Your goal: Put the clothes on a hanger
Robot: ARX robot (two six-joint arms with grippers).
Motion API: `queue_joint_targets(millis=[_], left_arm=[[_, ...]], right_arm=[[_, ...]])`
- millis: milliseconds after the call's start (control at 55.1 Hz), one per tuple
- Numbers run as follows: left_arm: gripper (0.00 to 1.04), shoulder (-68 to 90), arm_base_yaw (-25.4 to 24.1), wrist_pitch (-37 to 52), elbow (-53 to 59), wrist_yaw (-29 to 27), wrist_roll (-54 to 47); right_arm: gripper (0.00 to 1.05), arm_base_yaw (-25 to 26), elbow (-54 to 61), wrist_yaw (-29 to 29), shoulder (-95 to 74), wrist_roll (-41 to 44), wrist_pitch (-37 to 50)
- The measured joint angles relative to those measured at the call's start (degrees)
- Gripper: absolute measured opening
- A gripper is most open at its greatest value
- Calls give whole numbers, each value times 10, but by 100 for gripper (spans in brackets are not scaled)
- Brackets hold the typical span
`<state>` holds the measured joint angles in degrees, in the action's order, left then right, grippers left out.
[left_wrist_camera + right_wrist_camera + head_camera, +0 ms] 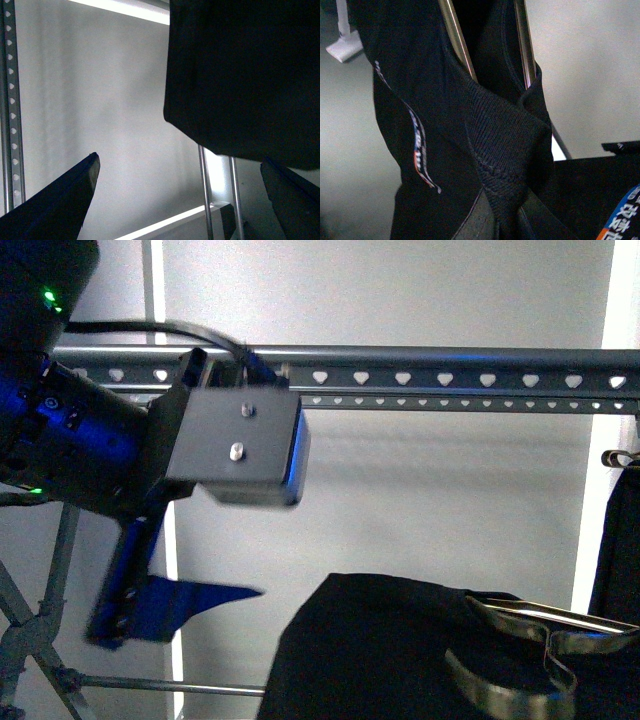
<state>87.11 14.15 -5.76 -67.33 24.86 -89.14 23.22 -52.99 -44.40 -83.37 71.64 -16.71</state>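
Find the shirt (pixel 380 650) well below the rail (pixel 465 365) of the rack (pixel 560 403), bunched in a dark heap, with a wire hanger (pixel 520 612) threaded at its collar end. Note the left fingers (pixel 190 598) spread wide, pinching nothing, hanging below the rail's left end and beside the shirt, apart from it. Confirm the same from the left wrist view: one finger at each side, bare backdrop between, the shirt's black edge just beyond. Cannot tell the right fingers' state, spread or pressed together; from the right wrist view, make out only the ribbed collar (pixel 505 135), two wires of the hanger and a strip of print (pixel 420 150), all very close. Leave alone the other dark garment (pixel 620 540) under the rail's right end.

Judging the step as lifting the shirt toward the rail, with the hanging itself not yet done. To do it well: bring the left fingers onto a shoulder or hem edge, not the loose middle, and close with a firm bite on the cloth. Raise both sides level, high enough to clear the rail from above, then lower onto it. Keep the left arm (pixel 90 440), close by the rail's left end, from knocking it. Watch for cloth slipping off the wire or snagging in the heart holes (pixel 445 379).
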Motion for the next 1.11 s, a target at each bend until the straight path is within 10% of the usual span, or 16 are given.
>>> queue_joint_targets(millis=[109, 272, 508, 617, 708, 1107], left_arm=[[98, 9, -16, 240, 55, 84, 228], [98, 37, -61, 433, 23, -25, 628], [98, 53, -177, 337, -71, -222, 1074], [98, 58, -227, 274, -61, -198, 1204], [97, 46, -215, 296, -24, -171, 1221], [24, -167, -141, 415, 326, -249, 906]], right_arm=[[4, 20, 7, -22, 22, -39, -41], [3, 38, 12, -45, 59, -99, -90], [4, 52, 12, -91, 90, -264, -95], [4, 51, -4, -97, 94, -440, -39], [4, 43, -26, -90, 90, -578, -6], [3, -16, -97, -31, 21, -999, 115]])
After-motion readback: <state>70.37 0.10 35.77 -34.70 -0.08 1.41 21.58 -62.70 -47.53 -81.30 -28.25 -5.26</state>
